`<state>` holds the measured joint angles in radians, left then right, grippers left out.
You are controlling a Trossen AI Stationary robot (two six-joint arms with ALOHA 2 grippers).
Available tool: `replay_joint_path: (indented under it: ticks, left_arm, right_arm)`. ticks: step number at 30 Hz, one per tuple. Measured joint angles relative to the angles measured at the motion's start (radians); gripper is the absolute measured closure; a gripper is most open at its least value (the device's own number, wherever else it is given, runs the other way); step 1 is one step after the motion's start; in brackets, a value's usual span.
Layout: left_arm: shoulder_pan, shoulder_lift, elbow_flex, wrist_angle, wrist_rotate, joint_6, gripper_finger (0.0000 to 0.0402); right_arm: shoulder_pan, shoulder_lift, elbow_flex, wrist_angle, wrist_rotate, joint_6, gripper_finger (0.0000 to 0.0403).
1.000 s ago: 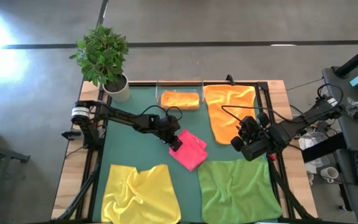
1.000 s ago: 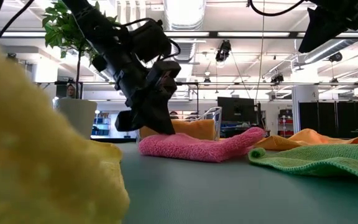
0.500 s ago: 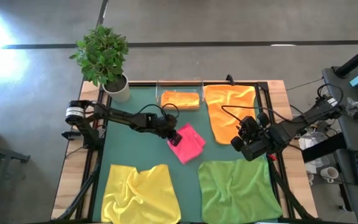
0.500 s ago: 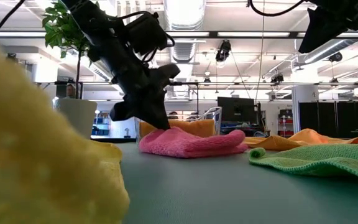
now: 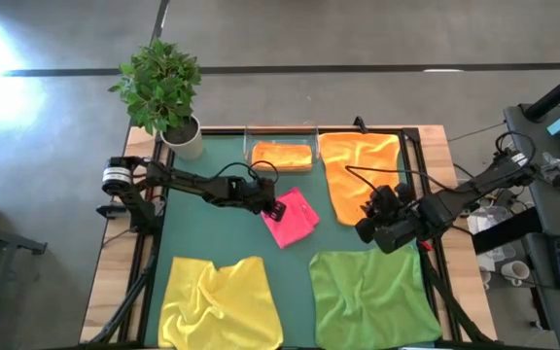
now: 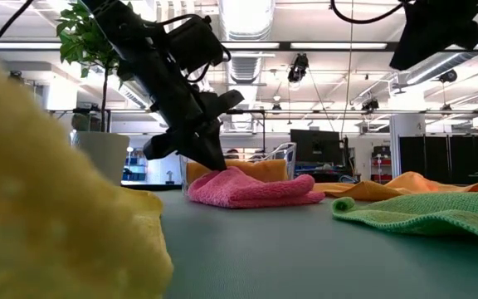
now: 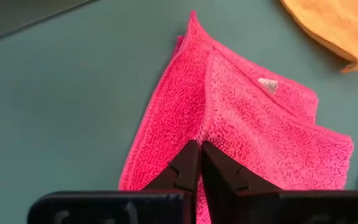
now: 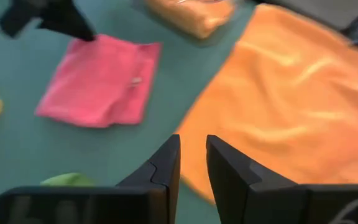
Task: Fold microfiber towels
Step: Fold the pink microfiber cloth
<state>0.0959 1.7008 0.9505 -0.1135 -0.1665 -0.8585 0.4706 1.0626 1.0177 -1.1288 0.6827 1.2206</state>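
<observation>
The left gripper [image 5: 276,210], fingers pinched together on the folded pink towel [image 5: 294,217] mid-mat; both wrist views show the towel's small tag [image 7: 267,85]. The right gripper [image 5: 366,229] hovers narrowly parted beside the orange towel [image 5: 360,175].

I find no legible text, brand, number or sign in any view. A small pale tag [image 7: 267,85] sits on the pink towel [image 7: 241,137]; I cannot read any print on it.

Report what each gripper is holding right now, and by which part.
The left gripper is shut on the pink towel, pinching its folded edge. The right gripper holds nothing, hovering above the spread orange towel.
</observation>
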Motion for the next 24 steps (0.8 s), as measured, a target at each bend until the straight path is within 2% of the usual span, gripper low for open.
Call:
replay_joint_path:
  ticks: [5,11,17,20,24]
  left_arm:
    - [0.0,0.0,0.002,0.0,0.0,0.005,0.0402]
    - [0.0,0.0,0.002,0.0,0.0,0.037,0.0402]
    - [0.0,0.0,0.004,0.0,-0.003,0.068,0.0401]
    - [0.0,0.0,0.005,0.005,-0.004,0.09,0.0401]
    - [0.0,0.0,0.005,0.014,-0.004,0.131,0.0401]
  right_arm:
    - [0.0,0.0,-0.061,0.128,-0.03,0.0,0.0307]
    - [-0.002,-0.001,-0.164,0.202,-0.057,0.172,0.0272]
    - [-0.031,0.002,-0.299,0.603,-0.065,0.252,0.0264]
    - [-0.065,0.017,-0.373,0.848,-0.064,0.253,0.0265]
    - [-0.105,0.06,-0.444,1.076,-0.064,0.263,0.0266]
